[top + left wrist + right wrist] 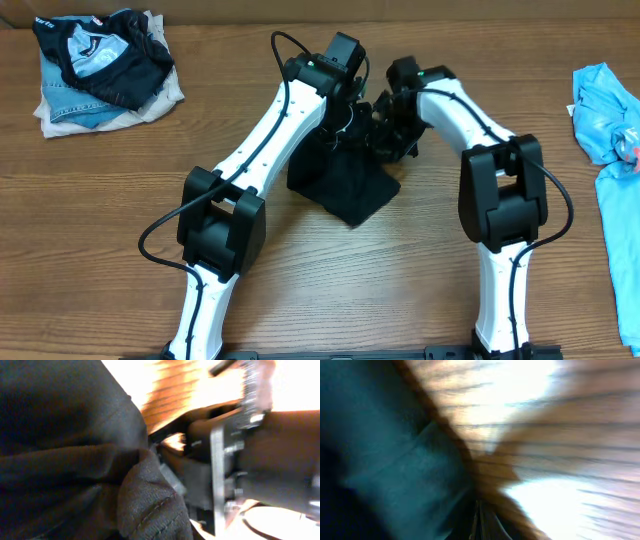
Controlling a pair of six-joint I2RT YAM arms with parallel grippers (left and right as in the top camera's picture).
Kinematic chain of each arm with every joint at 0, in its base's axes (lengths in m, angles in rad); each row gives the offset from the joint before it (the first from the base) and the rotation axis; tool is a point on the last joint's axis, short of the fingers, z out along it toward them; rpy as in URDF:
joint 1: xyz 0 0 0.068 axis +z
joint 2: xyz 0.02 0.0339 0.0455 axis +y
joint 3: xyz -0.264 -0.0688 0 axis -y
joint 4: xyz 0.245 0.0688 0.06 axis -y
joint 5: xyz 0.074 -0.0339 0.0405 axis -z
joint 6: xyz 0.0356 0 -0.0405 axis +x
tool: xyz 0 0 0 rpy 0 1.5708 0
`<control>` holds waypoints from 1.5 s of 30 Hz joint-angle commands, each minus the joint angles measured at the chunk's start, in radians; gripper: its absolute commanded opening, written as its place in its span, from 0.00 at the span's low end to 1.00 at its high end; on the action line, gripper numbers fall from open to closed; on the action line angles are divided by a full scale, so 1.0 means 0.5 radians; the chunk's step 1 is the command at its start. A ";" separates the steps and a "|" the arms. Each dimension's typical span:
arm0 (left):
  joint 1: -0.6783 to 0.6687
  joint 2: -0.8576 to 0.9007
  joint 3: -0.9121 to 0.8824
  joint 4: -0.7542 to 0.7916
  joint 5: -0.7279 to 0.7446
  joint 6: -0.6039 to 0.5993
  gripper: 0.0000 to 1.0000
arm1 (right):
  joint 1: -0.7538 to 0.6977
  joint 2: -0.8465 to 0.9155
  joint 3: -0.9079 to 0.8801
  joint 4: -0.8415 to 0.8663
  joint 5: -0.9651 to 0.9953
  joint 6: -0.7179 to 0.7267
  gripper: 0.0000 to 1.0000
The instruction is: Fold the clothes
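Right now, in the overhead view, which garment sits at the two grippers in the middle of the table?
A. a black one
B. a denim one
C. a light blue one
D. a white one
A: the black T-shirt is bunched right under the left gripper and the right gripper, while the light blue garment lies at the right edge and the pile of clothes is at the far left corner.

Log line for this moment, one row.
black T-shirt: bunched mid-table | left gripper: at shirt, state unclear | right gripper: shut, at shirt
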 commanded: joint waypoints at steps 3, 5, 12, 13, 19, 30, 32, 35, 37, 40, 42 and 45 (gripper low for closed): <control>-0.038 0.076 0.037 0.037 -0.011 -0.084 0.16 | -0.149 -0.008 0.298 -0.111 -0.024 0.015 0.04; -0.046 0.115 0.037 0.040 -0.002 -0.088 0.16 | -0.201 -0.008 0.352 -0.148 -0.066 0.015 0.04; -0.086 0.208 0.037 0.097 0.007 -0.091 0.16 | -0.341 -0.008 0.343 -0.212 0.003 0.004 0.04; -0.094 0.208 0.037 0.124 0.015 -0.091 0.19 | -0.365 -0.008 0.343 -0.235 0.032 0.004 0.04; -0.164 0.217 0.037 0.265 0.034 -0.058 0.44 | -0.449 -0.008 0.343 -0.278 0.008 0.004 0.04; -0.286 0.255 0.069 0.435 0.028 0.177 0.76 | -0.591 -0.008 0.343 -0.308 0.007 0.006 0.04; -0.283 0.224 0.121 0.414 0.063 0.249 0.79 | -0.620 -0.008 0.346 -0.327 0.007 0.005 0.04; -0.272 0.147 0.231 0.330 0.060 0.339 0.85 | -0.661 -0.010 0.350 -0.347 -0.010 0.005 0.04; -0.266 0.089 0.325 0.268 0.047 0.414 0.96 | -0.696 -0.018 0.351 -0.348 -0.010 0.005 0.04; -0.258 -0.016 0.455 0.195 0.047 0.497 1.00 | -0.743 -0.036 0.351 -0.362 -0.011 0.003 0.04; -0.255 -0.080 0.509 0.158 0.047 0.511 1.00 | -0.761 -0.043 0.351 -0.378 -0.037 -0.043 0.04; -0.238 -0.182 0.529 0.114 0.024 0.539 1.00 | -0.771 -0.047 0.351 -0.442 -0.087 -0.139 0.04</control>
